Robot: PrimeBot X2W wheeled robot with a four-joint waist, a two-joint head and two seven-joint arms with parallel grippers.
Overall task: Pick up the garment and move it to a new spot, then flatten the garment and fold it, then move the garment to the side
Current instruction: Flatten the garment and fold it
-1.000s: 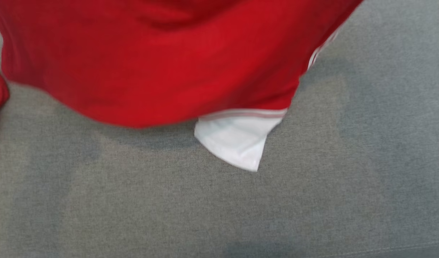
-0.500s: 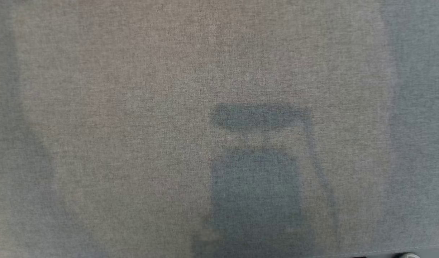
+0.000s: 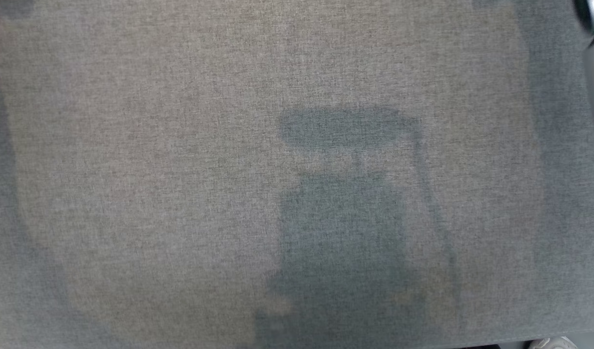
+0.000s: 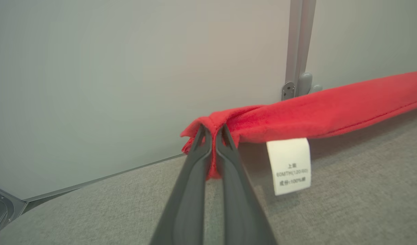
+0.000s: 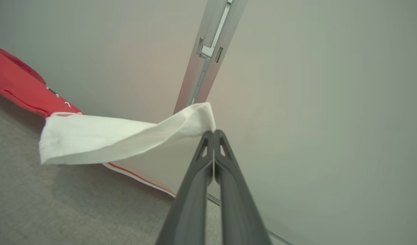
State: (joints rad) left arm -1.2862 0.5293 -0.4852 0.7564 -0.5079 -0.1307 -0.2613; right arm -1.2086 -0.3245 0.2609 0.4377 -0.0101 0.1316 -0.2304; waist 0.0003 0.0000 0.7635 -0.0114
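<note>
Grey cloth surface (image 3: 132, 169), a shadow (image 3: 345, 218) toward five o'clock; pale wall (image 4: 126, 68), metal post (image 4: 301, 47) at two o'clock.

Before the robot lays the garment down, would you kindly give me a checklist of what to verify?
1. Left gripper shut on the garment at its red edge: ok.
2. Right gripper shut on the white panel: ok.
3. Care label hanging free, not pinched: ok.
4. Grey surface smooth in the head view: ok.
5. Cloth untwisted between the grippers: cannot tell.
6. Lower hem lifted off the surface: cannot tell.
</note>
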